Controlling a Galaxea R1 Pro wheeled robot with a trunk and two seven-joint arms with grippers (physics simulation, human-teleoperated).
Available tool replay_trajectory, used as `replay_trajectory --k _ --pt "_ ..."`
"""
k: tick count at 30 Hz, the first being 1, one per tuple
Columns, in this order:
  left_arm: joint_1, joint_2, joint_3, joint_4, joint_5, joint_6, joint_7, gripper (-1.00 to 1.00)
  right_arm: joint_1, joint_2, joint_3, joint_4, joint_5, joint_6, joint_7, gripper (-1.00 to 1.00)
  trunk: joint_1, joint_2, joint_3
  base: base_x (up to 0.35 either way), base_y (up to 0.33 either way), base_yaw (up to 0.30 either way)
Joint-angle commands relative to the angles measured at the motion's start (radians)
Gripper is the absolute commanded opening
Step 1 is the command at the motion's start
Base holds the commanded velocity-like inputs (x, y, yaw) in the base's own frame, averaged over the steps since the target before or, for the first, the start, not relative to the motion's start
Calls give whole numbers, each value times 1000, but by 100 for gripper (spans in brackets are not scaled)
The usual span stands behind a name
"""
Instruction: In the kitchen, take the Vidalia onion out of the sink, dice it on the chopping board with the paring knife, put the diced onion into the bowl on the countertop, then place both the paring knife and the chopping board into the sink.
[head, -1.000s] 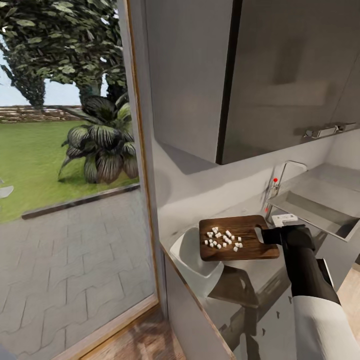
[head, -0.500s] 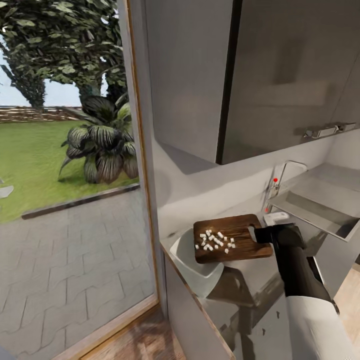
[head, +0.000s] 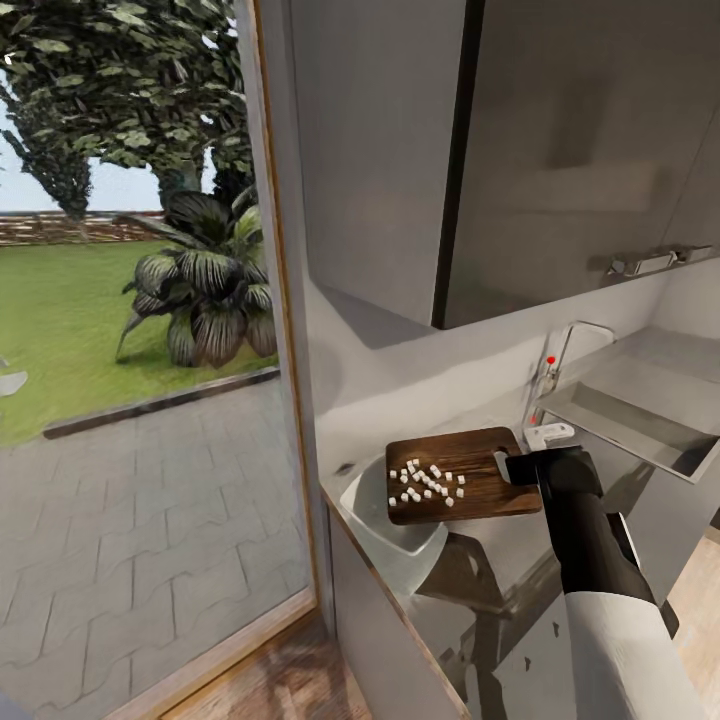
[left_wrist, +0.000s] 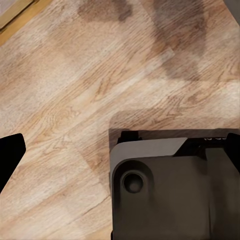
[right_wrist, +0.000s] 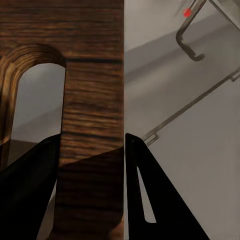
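My right gripper (head: 512, 467) is shut on the handle end of the dark wooden chopping board (head: 475, 487) and holds it above the grey countertop (head: 500, 565). The board's far end hangs over the white bowl (head: 368, 500). Small white cubes of diced onion (head: 425, 482) lie on that end of the board. In the right wrist view both black fingers (right_wrist: 145, 195) clamp the board (right_wrist: 92, 90) beside its slot hole. The sink (head: 640, 425) with its chrome faucet (head: 572, 345) lies to the right. The paring knife is out of view. My left gripper (left_wrist: 125, 145) hangs open over wood floor.
A tall window with a wooden frame (head: 285, 330) borders the counter's left end, and a garden lies behind it. Grey wall cabinets (head: 520, 150) hang above the counter. The left wrist view shows the robot's grey base (left_wrist: 170, 190) on the floor.
My right gripper has carried the board leftward, so more of it now hangs over the bowl. The onion cubes have moved with it.
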Motion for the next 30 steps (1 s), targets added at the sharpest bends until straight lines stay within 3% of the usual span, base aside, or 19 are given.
replay_trajectory --k 1,23,30 --pt "-2 -1 -8 5 2 -7 4 100 -1 1 -2 -1 10 2 10 -100 1 -2 -2 0 0 0" --pt "-2 -1 -8 5 2 -7 3 100 -48 1 -2 1 8 3 -23 -100 1 -2 -2 0 0 0" --pt "-2 1 -8 5 2 -7 -34 100 -53 1 -1 1 13 3 -27 -100 1 -2 -2 0 0 0"
